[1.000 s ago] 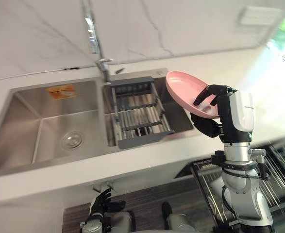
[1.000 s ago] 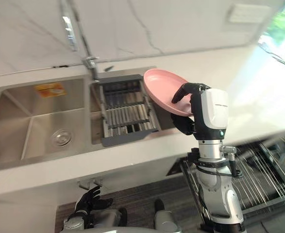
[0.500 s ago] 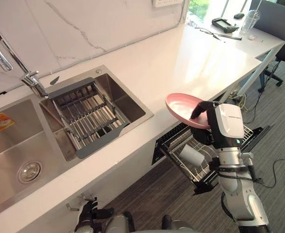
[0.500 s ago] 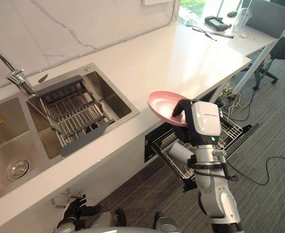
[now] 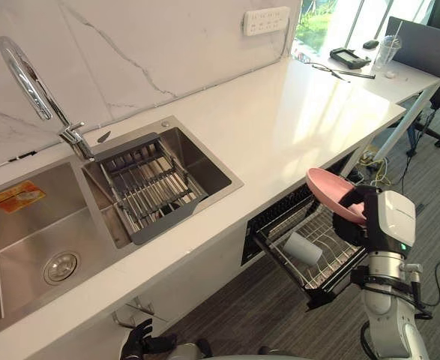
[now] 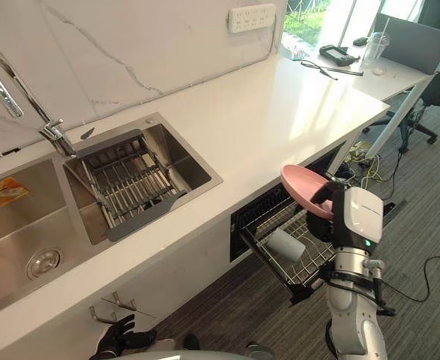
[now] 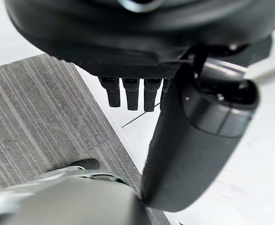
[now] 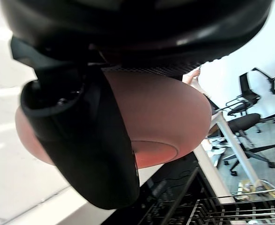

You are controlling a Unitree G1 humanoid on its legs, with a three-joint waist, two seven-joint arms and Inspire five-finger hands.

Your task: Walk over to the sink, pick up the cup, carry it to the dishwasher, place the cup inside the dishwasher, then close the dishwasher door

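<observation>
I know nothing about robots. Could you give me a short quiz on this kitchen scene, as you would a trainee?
1. True or false: the right hand holds a pink dish.
2. The white cup lies: A) in the sink B) in the pulled-out dishwasher rack C) on the counter
3. Fill in: the left hand, by the cabinet handles, holds ____.
Key: 1 true; 2 B; 3 nothing.

We see a pink plate [image 5: 330,192], tilted, gripped in the right hand [image 5: 351,225] just above the pulled-out dishwasher rack [image 5: 323,271]. White cup [image 5: 302,249] lies on its side in that rack. Sink [image 5: 25,240] well apart.
</observation>
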